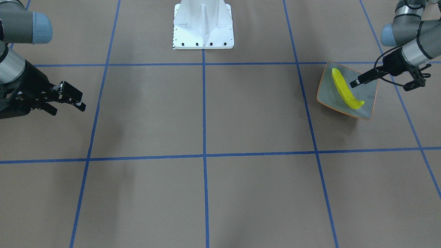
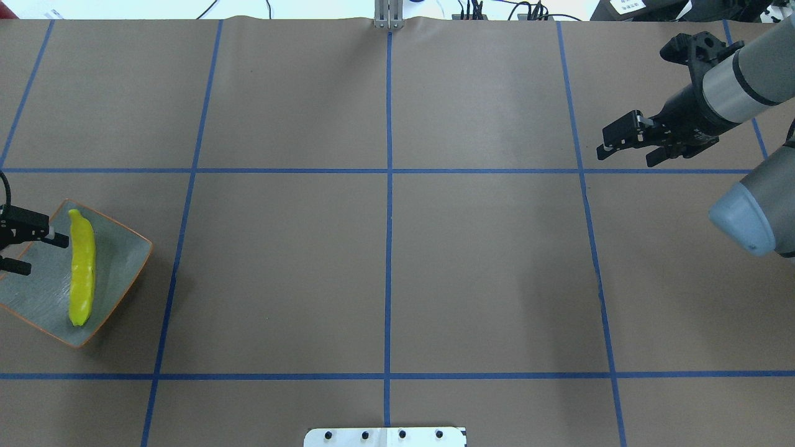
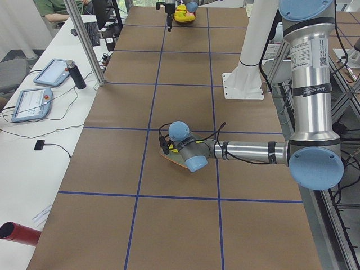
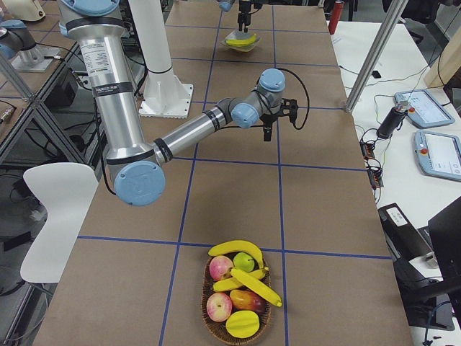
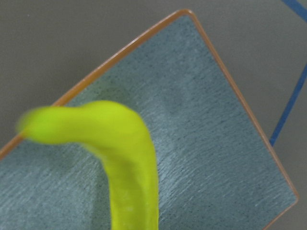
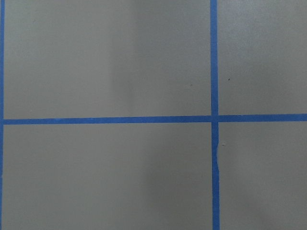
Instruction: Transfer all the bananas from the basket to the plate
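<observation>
One banana (image 2: 82, 267) is seen lying on the plate (image 2: 121, 257), at the 9 o'clock edge of the overhead view. It is glossy, greenish-yellow and gently curved, and it is laid from 12 to 6 o'clock, nearly spanning the dish. The plate is square, grey-blue and rimmed in orange-brown. The left gripper (image 2: 45, 256) is held above the plate at the banana's 9 o'clock, its jaws spread and nothing gripped. The right gripper (image 2: 627, 156) is held over the table (image 2: 385, 273) at 2 o'clock, its jaws likewise parted and empty. In the right side view a basket (image 4: 210, 326) is found at 6 o'clock, where three yellow bananas (image 4: 256, 287) are piled with apples (image 4: 220, 267).
</observation>
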Controlling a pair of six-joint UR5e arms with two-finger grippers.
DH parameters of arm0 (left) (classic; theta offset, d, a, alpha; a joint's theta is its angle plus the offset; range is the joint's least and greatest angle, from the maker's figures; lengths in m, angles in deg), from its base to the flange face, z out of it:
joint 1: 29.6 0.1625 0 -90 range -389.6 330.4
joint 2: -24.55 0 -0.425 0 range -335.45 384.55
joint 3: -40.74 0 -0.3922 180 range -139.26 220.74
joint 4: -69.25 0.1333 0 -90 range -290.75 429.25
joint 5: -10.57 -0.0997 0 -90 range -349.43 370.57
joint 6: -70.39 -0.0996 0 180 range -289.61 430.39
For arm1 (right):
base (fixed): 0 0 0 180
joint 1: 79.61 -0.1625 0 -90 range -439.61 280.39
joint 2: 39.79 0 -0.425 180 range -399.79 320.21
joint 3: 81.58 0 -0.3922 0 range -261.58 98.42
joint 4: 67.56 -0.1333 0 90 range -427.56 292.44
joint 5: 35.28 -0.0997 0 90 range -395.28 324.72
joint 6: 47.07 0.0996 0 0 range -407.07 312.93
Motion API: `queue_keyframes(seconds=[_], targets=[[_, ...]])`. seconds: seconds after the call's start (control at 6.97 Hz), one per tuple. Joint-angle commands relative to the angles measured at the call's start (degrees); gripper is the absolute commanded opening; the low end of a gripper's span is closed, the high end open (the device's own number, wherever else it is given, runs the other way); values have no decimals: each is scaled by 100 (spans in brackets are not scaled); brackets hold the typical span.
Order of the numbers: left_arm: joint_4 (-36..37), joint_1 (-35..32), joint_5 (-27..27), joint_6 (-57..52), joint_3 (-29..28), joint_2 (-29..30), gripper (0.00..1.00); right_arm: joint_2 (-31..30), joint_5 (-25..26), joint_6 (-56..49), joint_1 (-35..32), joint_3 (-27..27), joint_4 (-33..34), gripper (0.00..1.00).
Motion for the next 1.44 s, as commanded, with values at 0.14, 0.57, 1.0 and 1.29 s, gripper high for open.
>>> queue_keyframes(seconds=[0.14,0.57,1.0,1.29], targets=[[9,-1054,-266,-506,62,511,100,-431,78,-2252,-766,315,725,99],[891,-1092,-1444,-2645,53,573,100,-783,88,-4412,-1891,1166,975,99],[1845,-1084,-1683,-3990,53,898,100,-908,35,-4576,-2639,1773,913,99],[1846,-1075,-1683,-3982,62,899,100,-1030,35,-4602,-3139,2046,809,99]])
